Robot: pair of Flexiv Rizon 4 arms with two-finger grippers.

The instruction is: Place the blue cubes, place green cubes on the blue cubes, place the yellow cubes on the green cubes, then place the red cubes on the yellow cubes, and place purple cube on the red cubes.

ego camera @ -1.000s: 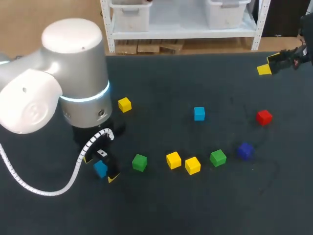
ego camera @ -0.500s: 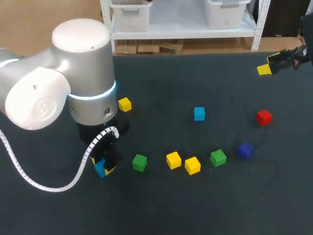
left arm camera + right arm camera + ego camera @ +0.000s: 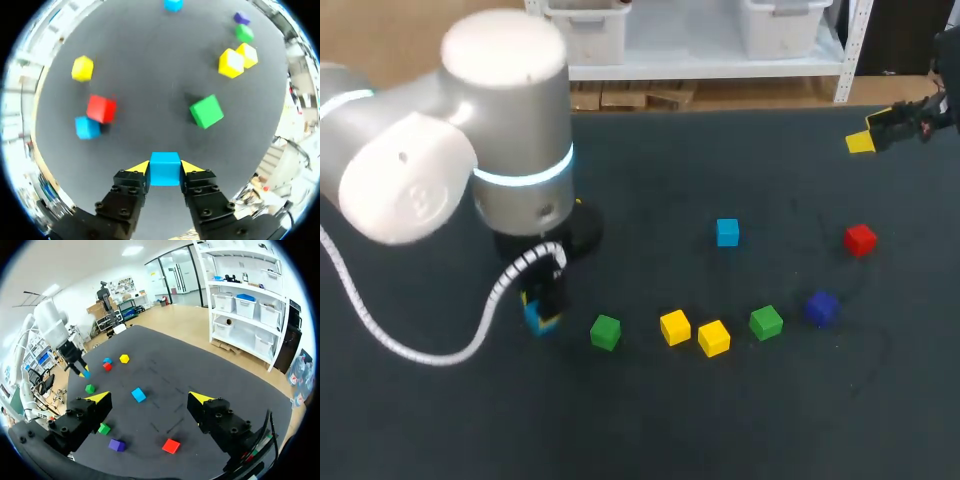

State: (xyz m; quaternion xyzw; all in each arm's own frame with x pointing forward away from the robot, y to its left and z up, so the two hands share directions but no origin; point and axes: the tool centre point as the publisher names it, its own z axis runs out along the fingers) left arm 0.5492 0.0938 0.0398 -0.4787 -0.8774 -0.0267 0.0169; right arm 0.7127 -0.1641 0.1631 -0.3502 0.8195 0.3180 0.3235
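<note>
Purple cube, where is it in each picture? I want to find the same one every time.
Head view: the purple cube is in the right half, just right of a green cube.
Left wrist view: the purple cube is far ahead of the left gripper, just past that green cube.
Right wrist view: the purple cube is close by the right gripper.
Shared landmark: the green cube right beside it.

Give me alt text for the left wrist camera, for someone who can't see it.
The left claw is shut on a blue cube over a dark table. Ahead of it lie a green cube and a red cube close beside a second blue cube, with more coloured cubes farther off.
</note>
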